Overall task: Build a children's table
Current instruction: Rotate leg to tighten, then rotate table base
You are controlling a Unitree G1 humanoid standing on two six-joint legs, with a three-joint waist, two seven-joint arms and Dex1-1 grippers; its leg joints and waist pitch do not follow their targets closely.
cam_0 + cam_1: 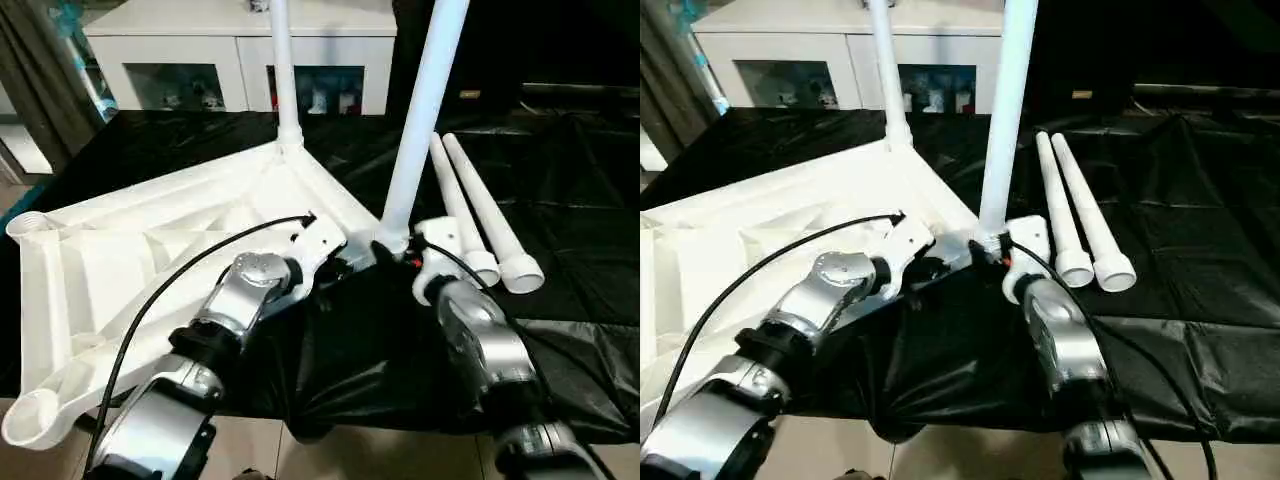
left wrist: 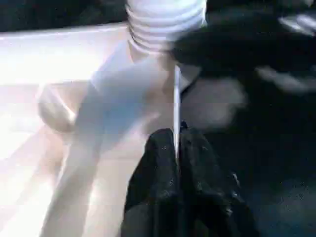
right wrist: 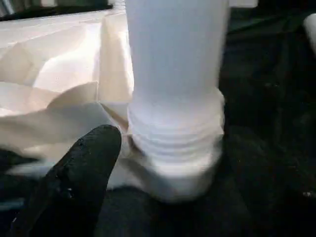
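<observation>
Second white tubular leg half-threaded in upturned white plastic tabletop's corner socket; left gripper pinches tabletop rim, right gripper wide beside the leg. Next: regrip, keep twisting.

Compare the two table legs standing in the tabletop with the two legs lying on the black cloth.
The standing legs rise upright from corner sockets of the upturned tabletop; the loose legs lie flat, side by side, unattached. The loose legs' threaded ends are free. All are white tubes.

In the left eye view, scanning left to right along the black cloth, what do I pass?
Upturned tabletop → left pincer → standing leg at the near corner socket → right pincer → two loose legs lying side by side.
</observation>
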